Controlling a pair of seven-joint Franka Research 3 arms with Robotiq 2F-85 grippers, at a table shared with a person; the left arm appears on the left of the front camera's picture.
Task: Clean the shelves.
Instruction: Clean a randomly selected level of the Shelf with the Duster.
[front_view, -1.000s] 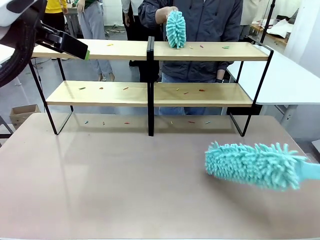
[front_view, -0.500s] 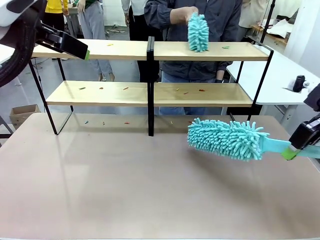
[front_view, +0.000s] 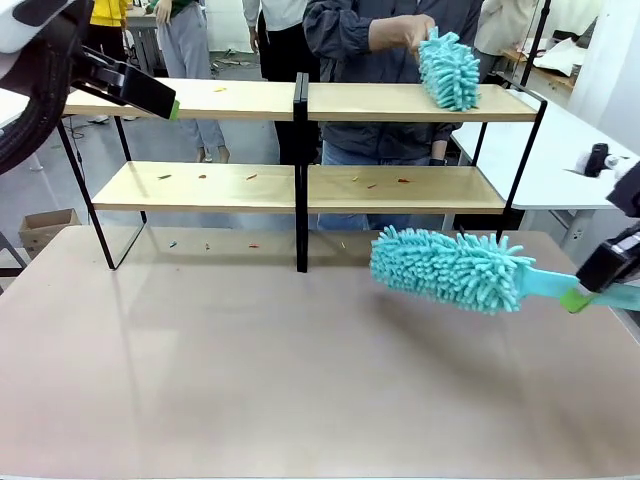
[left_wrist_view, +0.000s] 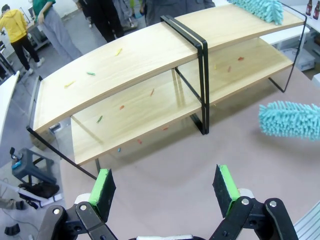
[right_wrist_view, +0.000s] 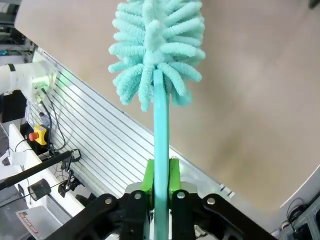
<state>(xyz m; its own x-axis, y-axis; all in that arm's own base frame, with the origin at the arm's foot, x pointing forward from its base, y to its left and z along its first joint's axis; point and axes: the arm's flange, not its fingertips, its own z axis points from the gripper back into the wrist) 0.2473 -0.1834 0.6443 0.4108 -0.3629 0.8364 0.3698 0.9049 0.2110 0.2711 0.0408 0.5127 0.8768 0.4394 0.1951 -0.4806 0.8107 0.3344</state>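
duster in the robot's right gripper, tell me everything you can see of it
The duster has a long fluffy head of turquoise, noodle-like strands, soft microfibre by the look, on a flat handle of the same colour, apparently plastic. The right gripper is shut on the handle, with a green pad on each flat side. The duster lies roughly level in the air above the table, head pointing towards the robot's left, in front of the right half of the shelves, touching neither. It looks clean and whole.
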